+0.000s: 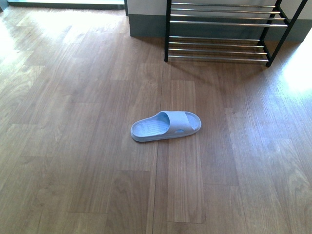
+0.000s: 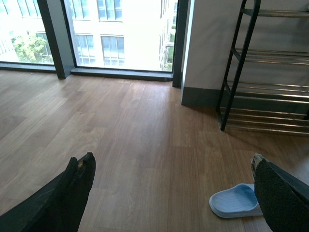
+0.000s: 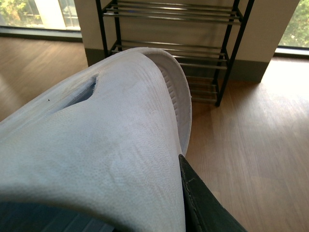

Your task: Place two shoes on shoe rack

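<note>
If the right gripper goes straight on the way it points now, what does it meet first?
Probably the shoe rack: it stands straight ahead, beyond the slide sandal in the fingers; depth is unclear.

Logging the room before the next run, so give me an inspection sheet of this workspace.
Surface: wood plank floor, sun glare in patches.
Job's things: floor sandal lying flat, apart from the shoe rack; held sandal in the right gripper; visible rack bars bear no shoes; no sneakers seen.
Clutter: nothing seen.
Grippers: left gripper open, holding nothing; right gripper shut on held sandal.
Cables: nothing seen.
Surroundings: windows, wall with grey skirting.
</note>
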Motion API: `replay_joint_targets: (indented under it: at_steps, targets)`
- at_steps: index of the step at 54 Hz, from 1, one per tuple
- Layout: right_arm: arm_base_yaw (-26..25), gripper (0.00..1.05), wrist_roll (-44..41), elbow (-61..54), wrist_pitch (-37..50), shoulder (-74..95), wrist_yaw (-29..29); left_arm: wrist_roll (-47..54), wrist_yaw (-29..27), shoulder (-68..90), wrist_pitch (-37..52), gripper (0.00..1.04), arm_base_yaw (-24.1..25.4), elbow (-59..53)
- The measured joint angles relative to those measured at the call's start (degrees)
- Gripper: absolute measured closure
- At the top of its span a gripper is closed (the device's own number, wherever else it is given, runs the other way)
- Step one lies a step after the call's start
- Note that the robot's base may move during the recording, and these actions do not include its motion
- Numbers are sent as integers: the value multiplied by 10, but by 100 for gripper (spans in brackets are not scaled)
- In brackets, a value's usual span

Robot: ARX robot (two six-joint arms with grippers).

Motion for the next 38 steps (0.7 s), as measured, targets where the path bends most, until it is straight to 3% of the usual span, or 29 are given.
replay_joint_targets:
  at_steps: [38]
  targets:
    - [-6, 103, 11, -9, -4, -19, -2, 0, -1, 0, 0, 9, 0, 0]
